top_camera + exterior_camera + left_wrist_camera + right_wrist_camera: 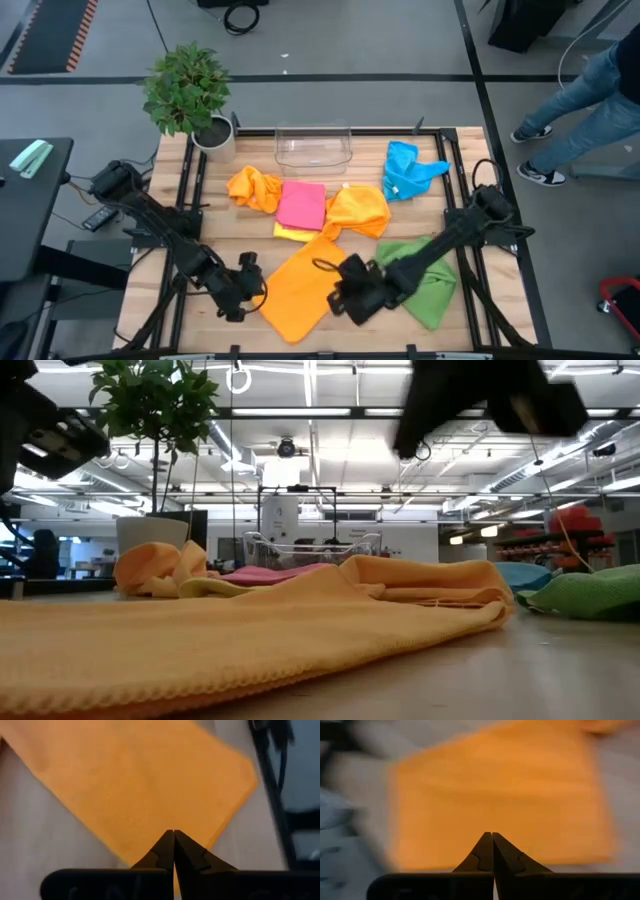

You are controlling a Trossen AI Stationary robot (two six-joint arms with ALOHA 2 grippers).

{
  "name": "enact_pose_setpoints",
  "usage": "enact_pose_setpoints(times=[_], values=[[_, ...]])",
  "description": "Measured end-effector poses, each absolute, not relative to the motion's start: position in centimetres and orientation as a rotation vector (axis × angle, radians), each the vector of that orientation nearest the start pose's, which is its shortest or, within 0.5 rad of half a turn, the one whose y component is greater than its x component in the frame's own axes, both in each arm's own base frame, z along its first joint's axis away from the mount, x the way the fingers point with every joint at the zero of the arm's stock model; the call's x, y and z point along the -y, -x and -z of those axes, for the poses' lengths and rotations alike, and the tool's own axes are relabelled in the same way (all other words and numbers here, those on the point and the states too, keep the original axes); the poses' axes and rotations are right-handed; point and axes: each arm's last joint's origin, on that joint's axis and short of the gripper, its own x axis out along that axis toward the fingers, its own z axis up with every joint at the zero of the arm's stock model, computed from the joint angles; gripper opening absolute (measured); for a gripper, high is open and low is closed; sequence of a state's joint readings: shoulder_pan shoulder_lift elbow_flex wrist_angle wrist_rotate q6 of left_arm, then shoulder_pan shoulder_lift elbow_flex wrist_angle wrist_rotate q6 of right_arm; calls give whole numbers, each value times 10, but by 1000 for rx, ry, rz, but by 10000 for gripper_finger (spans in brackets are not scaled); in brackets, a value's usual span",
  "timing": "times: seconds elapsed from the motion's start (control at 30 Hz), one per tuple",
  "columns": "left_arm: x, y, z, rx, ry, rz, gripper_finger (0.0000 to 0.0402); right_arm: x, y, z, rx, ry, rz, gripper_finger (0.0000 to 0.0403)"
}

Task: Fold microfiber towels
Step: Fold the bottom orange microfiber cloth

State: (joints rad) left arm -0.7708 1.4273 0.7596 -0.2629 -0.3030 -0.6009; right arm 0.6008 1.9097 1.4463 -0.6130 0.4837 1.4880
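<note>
An orange microfiber towel (300, 285) lies spread flat on the wood near the table's front edge; it also shows in the low view (250, 630). My left gripper (173, 834) is shut and hovers over the towel's left edge (250, 288). My right gripper (492, 835) is shut too, raised above the towel's right side (340, 298). Neither touches the cloth. Further back lie a crumpled orange towel (255, 188), a pink one (302, 204) on a yellow one (288, 233), a bunched orange one (360, 210), a blue one (408, 170) and a green one (428, 278).
A clear plastic bin (314, 148) stands at the table's far edge, with a potted plant (190, 95) at the far left corner. Black rails (190, 190) run along both sides of the table. A person's legs (585, 95) show on the floor beyond the far right.
</note>
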Motion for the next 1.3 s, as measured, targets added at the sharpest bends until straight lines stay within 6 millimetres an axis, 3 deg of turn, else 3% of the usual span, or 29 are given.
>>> enact_pose_setpoints(times=[0.1, 0.27, 0.47, 0.6, 0.77, 0.9, 1.03, 1.2, 1.3], values=[[179, -195, -181, -913, -112, 258, 8, -234, -332, -219, -671, -823, 477, 0], [183, -185, -177, -920, -456, 458, 19, -254, -324, -207, -612, -863, 506, 0], [193, -185, -178, -798, -696, 630, 129, -259, -324, -197, -606, -911, 530, 0], [195, -188, -164, -830, -794, 693, 207, -259, -324, -197, -601, -911, 534, 0], [200, -191, -143, -848, -961, 772, 252, -259, -324, -197, -603, -907, 533, 0], [199, -195, -135, -862, -1043, 750, 242, -259, -324, -197, -603, -906, 533, 0], [198, -193, -129, -858, -1125, 798, 204, -259, -324, -197, -600, -905, 535, 0], [198, -193, -128, -851, -1147, 812, 113, -260, -325, -198, -592, -913, 519, 0], [197, -193, -127, -854, -1146, 803, 40, -269, -329, -204, -565, -858, 400, 0]])
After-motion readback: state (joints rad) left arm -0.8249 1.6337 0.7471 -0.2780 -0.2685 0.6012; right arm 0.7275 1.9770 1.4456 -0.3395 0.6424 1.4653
